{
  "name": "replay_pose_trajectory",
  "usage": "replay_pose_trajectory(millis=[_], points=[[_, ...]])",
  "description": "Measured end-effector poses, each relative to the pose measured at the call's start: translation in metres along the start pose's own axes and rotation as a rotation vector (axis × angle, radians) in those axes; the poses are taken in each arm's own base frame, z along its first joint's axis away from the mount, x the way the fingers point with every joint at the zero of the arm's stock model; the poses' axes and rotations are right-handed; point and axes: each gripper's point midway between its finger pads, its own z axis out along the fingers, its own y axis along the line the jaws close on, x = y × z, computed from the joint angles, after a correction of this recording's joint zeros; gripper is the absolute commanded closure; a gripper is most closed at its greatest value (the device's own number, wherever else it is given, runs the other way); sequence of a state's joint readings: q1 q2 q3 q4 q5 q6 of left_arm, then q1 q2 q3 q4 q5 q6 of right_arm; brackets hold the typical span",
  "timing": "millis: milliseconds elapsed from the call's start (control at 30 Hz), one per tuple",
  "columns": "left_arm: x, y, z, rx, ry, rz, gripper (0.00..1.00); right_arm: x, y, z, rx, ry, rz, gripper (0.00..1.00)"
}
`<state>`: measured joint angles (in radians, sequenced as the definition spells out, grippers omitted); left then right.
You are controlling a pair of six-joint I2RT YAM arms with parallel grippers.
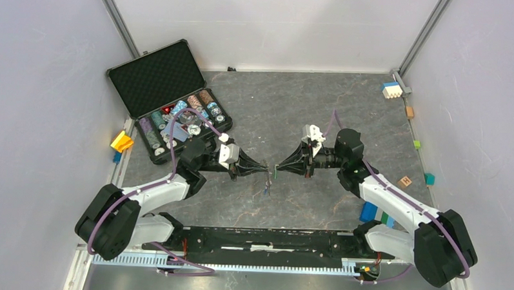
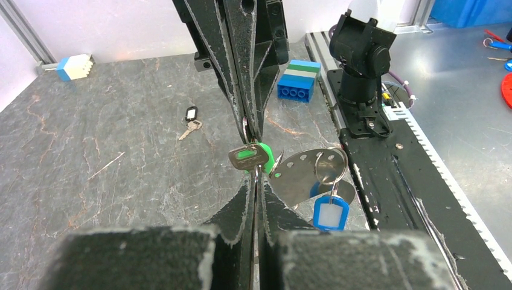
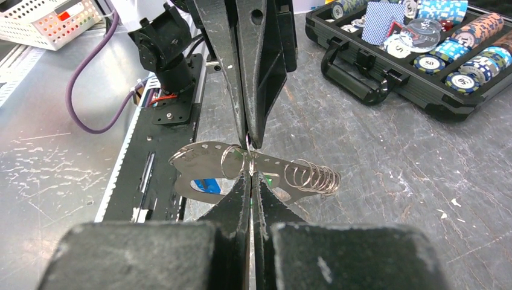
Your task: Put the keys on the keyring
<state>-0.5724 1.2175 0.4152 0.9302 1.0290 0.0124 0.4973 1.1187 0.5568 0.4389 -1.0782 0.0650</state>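
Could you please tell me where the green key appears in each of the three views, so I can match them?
Top external: the green key is a speck just below and right of centre.
Left wrist: mid-picture, left of the keyring plate.
Right wrist: only a green glint by the keyring plate.
Shared landmark: the black base rail.

Shows mirror-polished bare metal on the flat keyring (image 3: 199, 158) and its wire coils, and glossy smooth plastic on the tags of the green key (image 2: 249, 157) and blue key (image 2: 330, 212). Looks matt, veined and stone-like across the grey table (image 2: 121, 157). Shows matt black on the left gripper (image 2: 255, 178), scuffed whitish along its edges.
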Motion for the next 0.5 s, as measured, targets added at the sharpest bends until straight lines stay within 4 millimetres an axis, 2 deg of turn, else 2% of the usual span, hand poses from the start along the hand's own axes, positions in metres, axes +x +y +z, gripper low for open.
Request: replay_pose_trajectory(millis=[500], points=[[-0.0001,0.0001,0.0000,0.000,0.000,0.001,0.98,0.0026,0.0095,0.0080,-0.048,0.003,0.019,1.00]])
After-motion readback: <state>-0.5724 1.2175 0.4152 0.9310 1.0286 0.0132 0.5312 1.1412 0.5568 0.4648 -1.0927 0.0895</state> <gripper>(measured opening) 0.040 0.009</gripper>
